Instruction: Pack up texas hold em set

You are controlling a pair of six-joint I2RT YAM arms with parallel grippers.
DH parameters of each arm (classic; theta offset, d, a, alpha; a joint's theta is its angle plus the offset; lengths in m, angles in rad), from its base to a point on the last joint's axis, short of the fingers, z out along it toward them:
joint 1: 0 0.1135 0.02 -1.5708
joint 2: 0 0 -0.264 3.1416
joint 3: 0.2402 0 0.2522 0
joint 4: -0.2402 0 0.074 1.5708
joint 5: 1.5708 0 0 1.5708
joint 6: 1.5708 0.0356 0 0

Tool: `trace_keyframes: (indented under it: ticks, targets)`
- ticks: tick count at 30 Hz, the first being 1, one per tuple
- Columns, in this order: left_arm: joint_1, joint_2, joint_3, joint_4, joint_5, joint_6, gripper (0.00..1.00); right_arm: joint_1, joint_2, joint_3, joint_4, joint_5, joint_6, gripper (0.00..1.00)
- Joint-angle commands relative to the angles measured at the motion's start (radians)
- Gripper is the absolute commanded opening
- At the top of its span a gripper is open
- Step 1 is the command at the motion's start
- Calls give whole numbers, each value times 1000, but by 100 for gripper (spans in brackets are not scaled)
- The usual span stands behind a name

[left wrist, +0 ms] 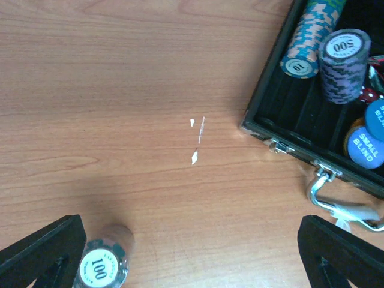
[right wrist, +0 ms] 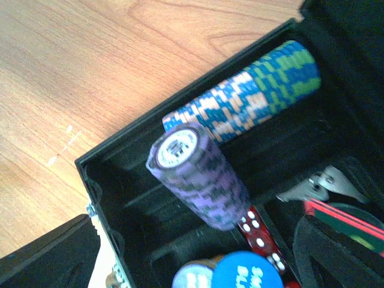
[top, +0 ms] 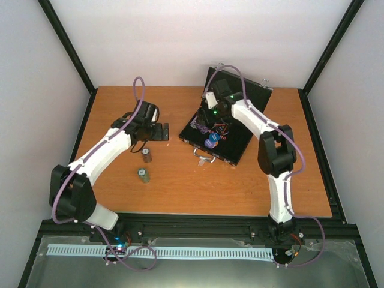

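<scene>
The black case (top: 237, 141) of the texas hold em set lies open at the back right of the table. In it a purple chip stack (right wrist: 198, 177) stands tilted, a blue-and-orange stack (right wrist: 246, 102) lies on its side, and red dice (right wrist: 258, 234) and a blue disc (right wrist: 246, 273) sit nearer. My right gripper (right wrist: 195, 240) hangs open over the case, its fingers (right wrist: 48, 258) well clear of the purple stack on both sides. My left gripper (left wrist: 192, 252) is open above bare table, left of the case. A "100" chip stack (left wrist: 103, 267) stands beside its left finger.
Two short chip stacks (top: 146, 155) (top: 143, 174) stand on the wood left of the case. The case's silver handle (left wrist: 336, 201) sticks out toward the table's middle and its lid (top: 240, 84) leans up at the back. White walls enclose the table.
</scene>
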Motion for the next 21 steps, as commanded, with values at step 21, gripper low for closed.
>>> trace_keyframes:
  ticks: [21]
  targets:
    - [9,-90,-84,-30,-20,-25,100,61,268,154,-1,70,-84,70]
